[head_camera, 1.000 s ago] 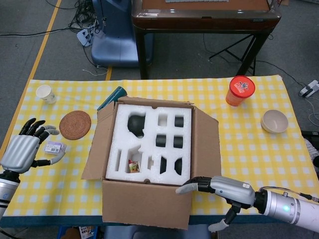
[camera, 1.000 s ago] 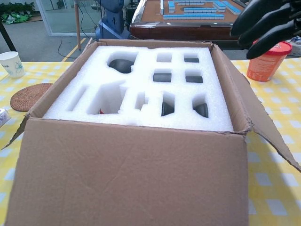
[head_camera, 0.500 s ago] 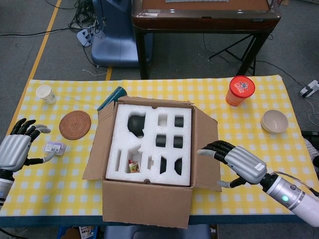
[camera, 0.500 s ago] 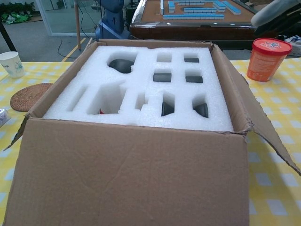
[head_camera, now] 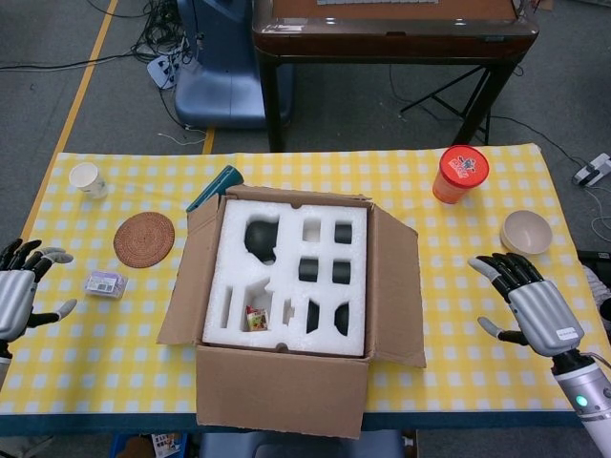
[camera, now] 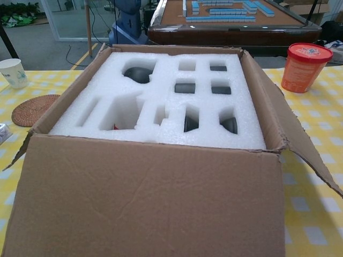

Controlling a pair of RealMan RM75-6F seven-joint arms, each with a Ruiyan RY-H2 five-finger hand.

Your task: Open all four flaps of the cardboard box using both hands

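The cardboard box sits in the middle of the yellow checked table. Its left, right and near flaps are folded outward. A white foam insert with dark cut-outs fills the top. In the chest view the box fills the frame, its near flap in front and the foam insert behind. My left hand hovers at the table's left edge, fingers spread, holding nothing. My right hand is over the table's right side, well clear of the box, fingers apart and empty. Neither hand shows in the chest view.
An orange cup and a beige bowl stand at the back right. A round woven coaster, a paper cup and a small packet lie on the left. A teal object pokes out behind the box.
My right hand has pulled back from the box's near right corner to the table's right side. My left hand has drawn away toward the left edge. The box has not moved.
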